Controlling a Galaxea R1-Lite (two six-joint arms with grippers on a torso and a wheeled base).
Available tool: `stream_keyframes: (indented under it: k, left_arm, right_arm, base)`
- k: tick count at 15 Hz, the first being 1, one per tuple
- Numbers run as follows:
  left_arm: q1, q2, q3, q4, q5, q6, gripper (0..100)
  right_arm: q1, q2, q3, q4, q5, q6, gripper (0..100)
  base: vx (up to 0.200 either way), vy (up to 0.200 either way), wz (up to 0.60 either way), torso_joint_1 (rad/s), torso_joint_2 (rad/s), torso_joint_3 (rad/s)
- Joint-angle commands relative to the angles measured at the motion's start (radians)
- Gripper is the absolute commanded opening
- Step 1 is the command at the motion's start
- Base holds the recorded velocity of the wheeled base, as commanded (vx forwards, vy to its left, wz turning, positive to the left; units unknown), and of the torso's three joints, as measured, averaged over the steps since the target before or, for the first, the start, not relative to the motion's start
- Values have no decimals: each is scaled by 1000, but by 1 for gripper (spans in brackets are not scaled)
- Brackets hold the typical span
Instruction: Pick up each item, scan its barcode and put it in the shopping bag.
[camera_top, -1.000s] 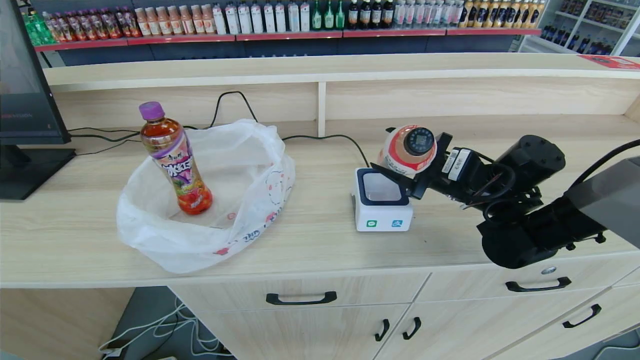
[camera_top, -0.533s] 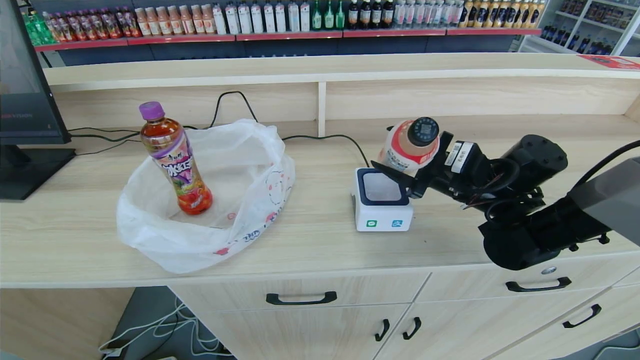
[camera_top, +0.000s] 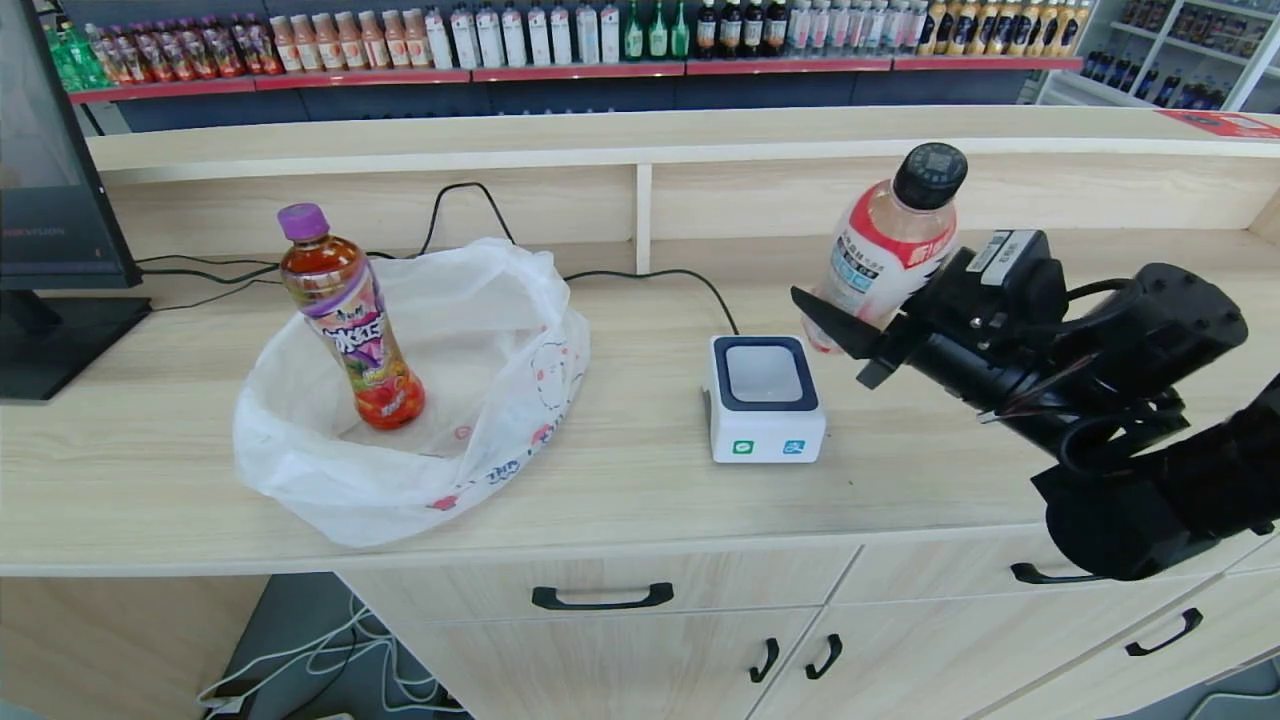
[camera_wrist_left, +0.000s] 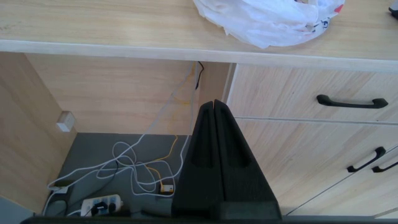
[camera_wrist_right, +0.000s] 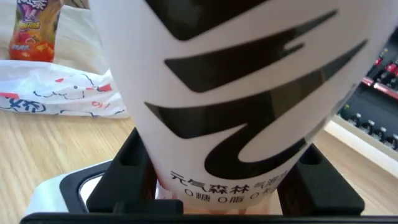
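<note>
My right gripper is shut on a white and pink drink bottle with a black cap, held nearly upright above the counter to the right of the white barcode scanner. Close up in the right wrist view, the bottle stands between the black fingers, with the scanner below it. The white shopping bag lies open at the counter's left with a purple-capped red tea bottle standing in it. My left gripper hangs shut below the counter edge, in front of the drawers.
A monitor stands at the far left of the counter. Black cables run along the back wall to the scanner. A raised shelf borders the back. Drawers with black handles sit below the counter.
My right gripper has lifted the drink bottle up and to the right, away from the scanner, and turned it from lying tilted over the scanner to nearly upright.
</note>
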Motion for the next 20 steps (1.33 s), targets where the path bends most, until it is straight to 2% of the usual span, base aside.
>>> stream_keyframes:
  k: [1,3,8,10,14,20]
  left_arm:
    - [0,0,0,0,0,-1,0]
    - [0,0,0,0,0,-1,0]
    - [0,0,0,0,0,-1,0]
    - [0,0,0,0,0,-1,0]
    - [0,0,0,0,0,-1,0]
    - [0,0,0,0,0,-1,0]
  right_arm:
    - [0,-95,100,-2,-50,31,0]
    - [0,-152,180,-2,-64,74,0]
    - [-3,-246,274,-2,-67,174,0]
    - [-7,-279,307,-2,-141,212,0]
    - [-7,-287,311,-2,-165,229,0]
    - [-5,-325,393,-2,-176,270,0]
  base:
    - [0,0,0,0,0,0]
    - [0,0,0,0,0,0]
    - [0,0,0,0,0,0]
    - [0,0,0,0,0,0]
    - [0,0,0,0,0,0]
    - [0,0,0,0,0,0]
